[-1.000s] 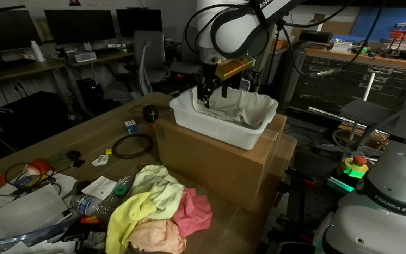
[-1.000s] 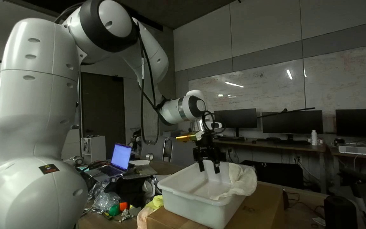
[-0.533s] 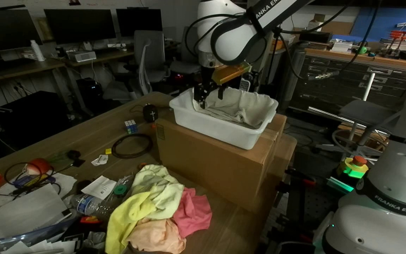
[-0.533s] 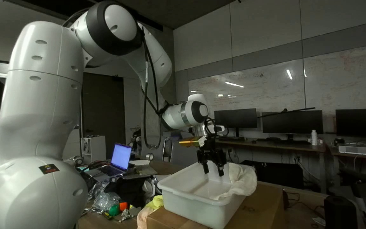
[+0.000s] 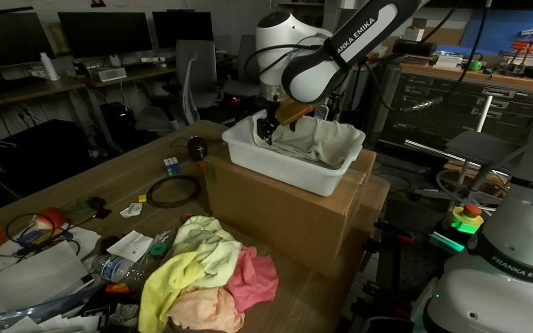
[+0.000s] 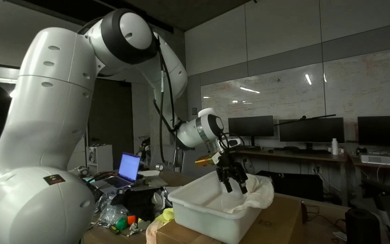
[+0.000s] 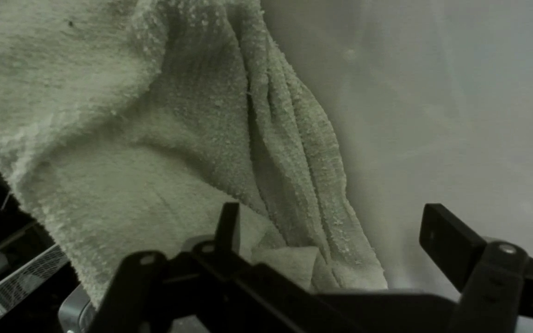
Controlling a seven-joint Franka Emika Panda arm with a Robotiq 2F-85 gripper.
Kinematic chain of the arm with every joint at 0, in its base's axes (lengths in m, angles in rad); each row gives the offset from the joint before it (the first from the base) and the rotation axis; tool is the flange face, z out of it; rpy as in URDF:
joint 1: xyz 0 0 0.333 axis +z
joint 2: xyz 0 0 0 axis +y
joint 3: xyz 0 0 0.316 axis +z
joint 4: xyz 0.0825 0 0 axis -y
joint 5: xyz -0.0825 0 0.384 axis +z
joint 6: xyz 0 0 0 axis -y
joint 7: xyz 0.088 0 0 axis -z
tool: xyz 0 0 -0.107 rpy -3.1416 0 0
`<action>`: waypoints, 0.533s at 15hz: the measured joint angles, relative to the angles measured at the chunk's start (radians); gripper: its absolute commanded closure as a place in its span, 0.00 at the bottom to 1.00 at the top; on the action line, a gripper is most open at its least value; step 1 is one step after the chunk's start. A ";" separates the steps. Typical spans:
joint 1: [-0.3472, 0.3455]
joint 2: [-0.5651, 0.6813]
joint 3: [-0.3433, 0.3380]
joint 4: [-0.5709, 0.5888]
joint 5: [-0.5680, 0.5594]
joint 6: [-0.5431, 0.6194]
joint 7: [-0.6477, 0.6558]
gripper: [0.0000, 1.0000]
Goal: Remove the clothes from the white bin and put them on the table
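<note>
Table [image 5: 301,300]: bright-pink cloth [image 5: 256,277] in exterior view only; wrist view: pincer [image 7: 331,226] spread.

Bin [image 5: 280,172] on box [image 5: 275,217], heap of clothes [image 5: 206,274] on table [image 5: 306,296]

In an exterior view the box stands on the table's right side and carries the bin. A cloth [image 5: 315,136] lies in the bin along its far wall; in an exterior view the cloth [image 6: 261,193] goes over the right rim.

The jaws stand parted over the bin, toward its left end. In the wrist view the left finger [image 7: 228,226] is over the cloth, the right one over the bin's surface.

The heap of clothes lies before the box, to the left. A bottle [image 5: 117,269] is left of the heap, papers [image 5: 30,277] farther left. Left of the box is a cube [image 5: 172,166]. Beyond the table, far left, a desk [image 5: 30,96] bears monitors [image 5: 104,34].
</note>
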 measured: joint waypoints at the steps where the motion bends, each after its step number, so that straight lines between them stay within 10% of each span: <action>1: 0.005 0.006 -0.007 0.000 -0.026 0.003 0.038 0.00; 8: 0.021 0.028 -0.025 0.000 -0.150 0.008 0.261 0.00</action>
